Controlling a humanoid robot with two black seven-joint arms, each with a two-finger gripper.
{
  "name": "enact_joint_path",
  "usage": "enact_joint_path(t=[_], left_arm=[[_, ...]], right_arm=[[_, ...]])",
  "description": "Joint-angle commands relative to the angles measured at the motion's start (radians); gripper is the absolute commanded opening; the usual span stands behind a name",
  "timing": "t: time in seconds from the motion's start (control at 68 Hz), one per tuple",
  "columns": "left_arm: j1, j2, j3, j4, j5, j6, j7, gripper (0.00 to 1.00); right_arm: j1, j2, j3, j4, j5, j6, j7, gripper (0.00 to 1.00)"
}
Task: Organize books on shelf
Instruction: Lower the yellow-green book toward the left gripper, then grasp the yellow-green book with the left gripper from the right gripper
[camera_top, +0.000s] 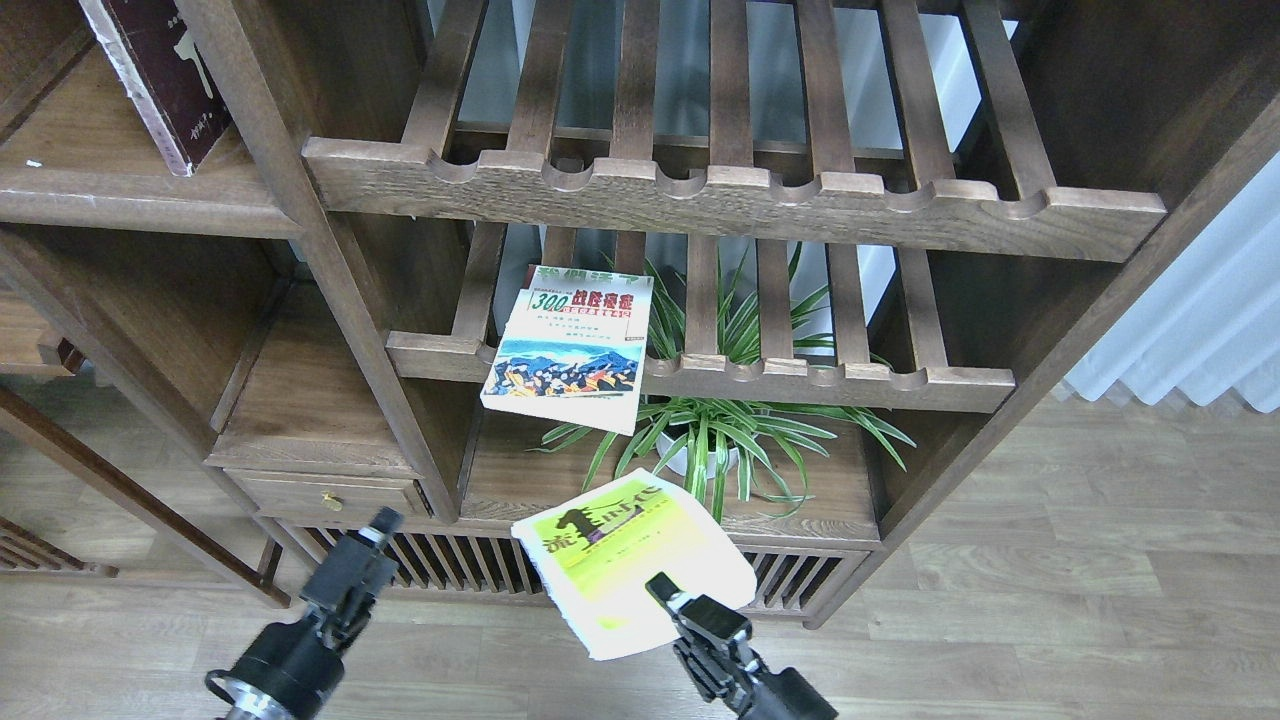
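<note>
Down at the bottom of the view, the right pincer (668, 592) is clamped on the near edge of the yellow-green book (625, 570), holding it up in the air, cover facing us, in front of the cabinet's slatted lower doors (470, 565). The book is tilted a bit and touches nothing but the pincer.

Off to its left, the left pincer (380, 522) hangs empty near the little drawer (325, 495). It's seen dark and end-on, so I honestly can't tell if it's wide or narrow.

Further up, the small "300" book (567, 350) with the mountain picture lies on the lower slatted rack (800, 380), its front corner poking out over the scalloped rail. Behind and below it there's a potted plant (700, 440) with long striped leaves.

Way up in the top left corner, the maroon book (160, 70) leans on the flat brown shelf (110, 160), which looks like where everything should end up.

My read: this is the carry step for the yellow-green one, roughly a third of the way through the job. The next bit calls for bringing the book to the left pincer, which takes hold of its left edge, then a big lift up and to the left, getting past the cabinet post (290, 200), then sliding the book in beside the maroon one without knocking it over. The "300" book is left for later.
</note>
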Motion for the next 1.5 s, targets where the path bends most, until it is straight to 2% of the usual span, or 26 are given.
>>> enact_joint_path(t=[0.0,0.147,0.324,0.632,0.779,0.971,1.015,1.029,1.118,1.176,1.485], left_arm=[[0.000,-0.014,0.021,0.004,-0.005,0.000,-0.004,0.99],[0.000,-0.040,0.041,0.018,-0.019,0.000,-0.002,0.99],[-0.009,-0.080,0.067,0.023,-0.019,0.000,-0.005,0.99],[-0.014,-0.151,0.080,0.047,-0.019,0.000,-0.009,0.96],[-0.014,-0.151,0.079,0.055,-0.020,0.000,-0.010,0.71],[-0.013,-0.143,0.087,0.055,-0.019,0.000,0.001,0.60],[-0.010,-0.143,0.088,0.055,-0.020,0.000,0.001,0.51],[-0.006,-0.140,0.090,0.055,-0.022,0.000,0.001,0.36],[-0.006,-0.138,0.090,0.061,-0.020,0.000,0.002,0.16],[-0.006,-0.138,0.091,0.066,-0.022,0.000,0.005,0.09],[-0.005,-0.115,0.117,0.067,-0.022,0.000,0.018,0.07]], right_arm=[[0.000,0.021,-0.006,0.004,-0.013,0.000,-0.003,0.05],[-0.001,0.029,-0.037,0.006,-0.043,0.000,-0.006,0.05],[-0.016,0.029,-0.061,0.007,-0.067,0.000,-0.038,0.05],[-0.033,0.029,-0.069,0.016,-0.073,0.000,-0.038,0.05],[-0.038,0.029,-0.066,0.016,-0.073,0.000,-0.038,0.05],[-0.039,0.029,-0.054,0.012,-0.073,0.000,-0.036,0.05],[-0.038,0.029,-0.051,0.010,-0.073,0.000,-0.035,0.05],[-0.036,0.029,-0.048,0.009,-0.072,0.000,-0.035,0.06],[-0.036,0.029,-0.034,0.006,-0.072,0.000,-0.035,0.06],[-0.035,0.029,-0.031,0.004,-0.072,0.000,-0.033,0.06],[-0.024,0.029,-0.012,-0.008,-0.067,0.000,-0.024,0.06]])
